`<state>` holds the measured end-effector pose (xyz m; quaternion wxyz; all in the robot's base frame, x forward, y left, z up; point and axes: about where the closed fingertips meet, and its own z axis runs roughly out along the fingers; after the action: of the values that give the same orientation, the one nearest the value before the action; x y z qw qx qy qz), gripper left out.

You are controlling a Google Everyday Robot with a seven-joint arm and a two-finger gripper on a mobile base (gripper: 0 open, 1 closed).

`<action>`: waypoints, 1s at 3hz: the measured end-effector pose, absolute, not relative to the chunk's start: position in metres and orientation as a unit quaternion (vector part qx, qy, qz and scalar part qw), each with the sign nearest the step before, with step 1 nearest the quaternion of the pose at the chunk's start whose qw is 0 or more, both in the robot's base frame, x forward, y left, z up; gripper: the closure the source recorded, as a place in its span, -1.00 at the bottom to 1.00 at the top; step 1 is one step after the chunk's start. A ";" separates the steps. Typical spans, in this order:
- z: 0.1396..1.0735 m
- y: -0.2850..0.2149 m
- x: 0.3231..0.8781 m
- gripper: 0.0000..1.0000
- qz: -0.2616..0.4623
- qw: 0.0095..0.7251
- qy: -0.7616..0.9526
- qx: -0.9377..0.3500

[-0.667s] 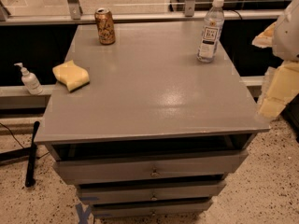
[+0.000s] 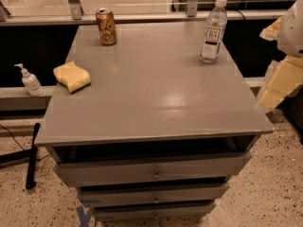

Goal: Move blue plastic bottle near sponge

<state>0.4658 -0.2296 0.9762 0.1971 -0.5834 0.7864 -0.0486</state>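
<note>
The blue plastic bottle [image 2: 213,30] is clear, with a white cap and a white label. It stands upright at the far right of the grey table top [image 2: 156,98]. The pale yellow sponge [image 2: 72,76] lies flat near the table's left edge, far from the bottle. My gripper [image 2: 283,77] shows as pale yellow and white parts at the right edge of the view, off the table's right side, a little nearer the camera than the bottle and apart from it. It holds nothing that I can see.
A gold-brown drink can [image 2: 106,26] stands at the far left of the table. A small white pump bottle [image 2: 30,81] sits on a ledge left of the table. Drawers [image 2: 154,171] are below the top. A dark pole [image 2: 32,155] lies on the floor at left.
</note>
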 end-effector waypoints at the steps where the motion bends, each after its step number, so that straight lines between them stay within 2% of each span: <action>1: 0.972 -0.251 0.518 -1.00 -0.056 0.254 0.797 -0.545; 3: 0.964 -0.264 0.630 -1.00 -0.037 0.368 0.807 -0.461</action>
<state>0.6298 -0.2639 0.9642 0.3681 -0.4610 0.8066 -0.0373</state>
